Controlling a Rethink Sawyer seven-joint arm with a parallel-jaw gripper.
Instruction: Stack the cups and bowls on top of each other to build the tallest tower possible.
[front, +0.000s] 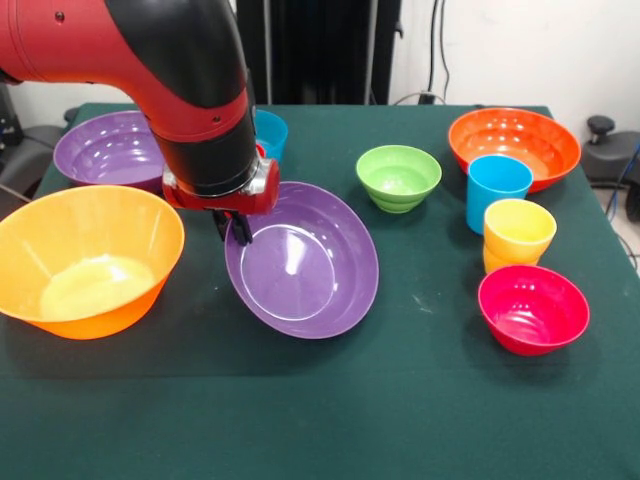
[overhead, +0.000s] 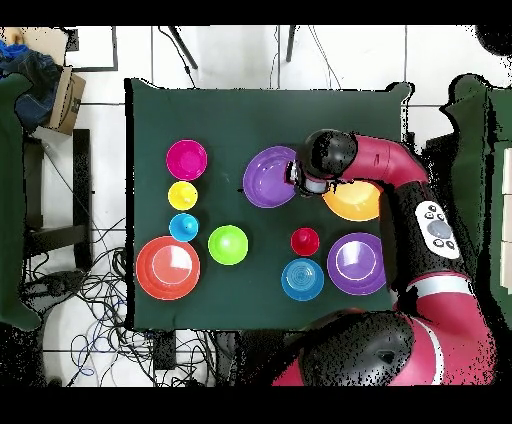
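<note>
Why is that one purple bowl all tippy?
The purple bowl in the middle of the table is tilted up on its side because the gripper holds its rim. Every other bowl and cup stands upright.

1. Bowls, seven in all: two purple (overhead: 268, 176) (overhead: 357, 262), one yellow-orange (front: 88, 258), one orange (front: 515, 146), one green (front: 398, 177), one magenta-pink (front: 533, 308), one blue (overhead: 302, 279).
2. Cups, three in all: one light blue (front: 497, 190), one yellow (front: 517, 235), one red (overhead: 305, 241).
3. Robot arms: one (front: 150, 60).
</note>
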